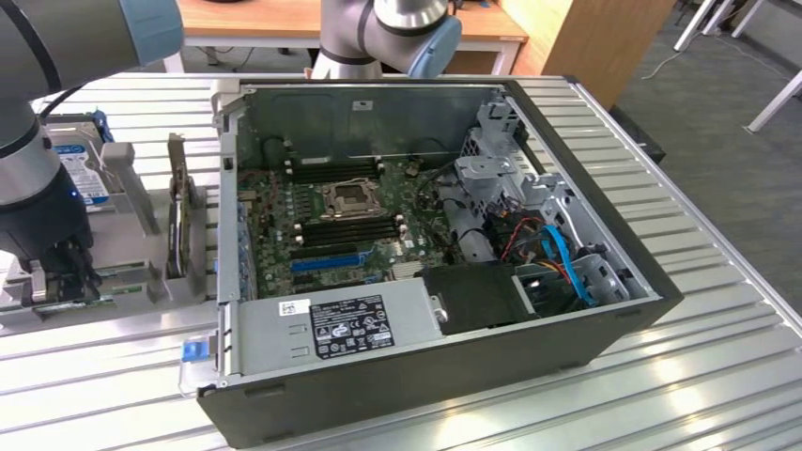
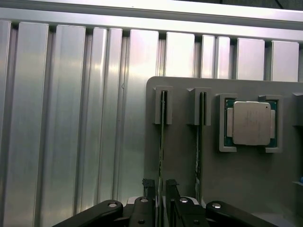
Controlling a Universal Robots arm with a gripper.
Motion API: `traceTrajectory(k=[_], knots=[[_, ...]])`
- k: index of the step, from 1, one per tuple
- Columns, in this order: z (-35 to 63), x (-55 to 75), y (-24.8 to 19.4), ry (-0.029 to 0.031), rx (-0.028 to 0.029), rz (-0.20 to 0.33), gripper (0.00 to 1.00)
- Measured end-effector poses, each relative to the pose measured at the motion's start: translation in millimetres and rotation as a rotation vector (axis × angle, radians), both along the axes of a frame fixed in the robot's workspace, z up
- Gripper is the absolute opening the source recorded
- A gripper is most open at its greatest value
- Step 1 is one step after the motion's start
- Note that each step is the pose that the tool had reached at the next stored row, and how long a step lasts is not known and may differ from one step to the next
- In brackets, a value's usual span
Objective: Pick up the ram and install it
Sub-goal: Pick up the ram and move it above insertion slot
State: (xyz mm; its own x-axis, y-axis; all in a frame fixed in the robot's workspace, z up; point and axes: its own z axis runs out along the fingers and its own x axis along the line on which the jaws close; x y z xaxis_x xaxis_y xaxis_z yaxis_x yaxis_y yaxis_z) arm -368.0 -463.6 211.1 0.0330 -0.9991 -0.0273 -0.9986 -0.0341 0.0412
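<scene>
Ribbed aluminium table (image 2: 71, 123), pale and shiny, lies under everything. At the lower left of the exterior view, the arm's gripper (image 2: 161, 183) hangs low over a grey holder tray (image 2: 182, 92). From the wrist camera, its two black fingers (image 2: 149, 187) stand narrowly apart, one on each side of the ram (image 2: 162, 137). A sliver of gap shows, so it looks unclamped. The ram stands on edge in the tray, its far end held in an upright guide. Just beside it, a second stick (image 2: 199, 137) stands parallel in its own guide. Past that, a square silver processor (image 2: 251, 123) lies flat in a pocket. At the centre of the exterior view sits an open computer case (image 1: 602, 310) with its motherboard (image 1: 314, 202) exposed, right beside the tray.

Judging from this, the grasp is the step in hand. It would go best with the stick centred between the pads and the pads closing squarely on its flat faces. Any pull should stay in line with the guides, so the ram neither tilts nor knocks its neighbour.
</scene>
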Motion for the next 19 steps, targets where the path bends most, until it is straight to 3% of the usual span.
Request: traceTrajectory(k=[19], knots=[[-4.7, 0.2, 1.0, 0.0001, 0.0000, 0.000, 0.24]])
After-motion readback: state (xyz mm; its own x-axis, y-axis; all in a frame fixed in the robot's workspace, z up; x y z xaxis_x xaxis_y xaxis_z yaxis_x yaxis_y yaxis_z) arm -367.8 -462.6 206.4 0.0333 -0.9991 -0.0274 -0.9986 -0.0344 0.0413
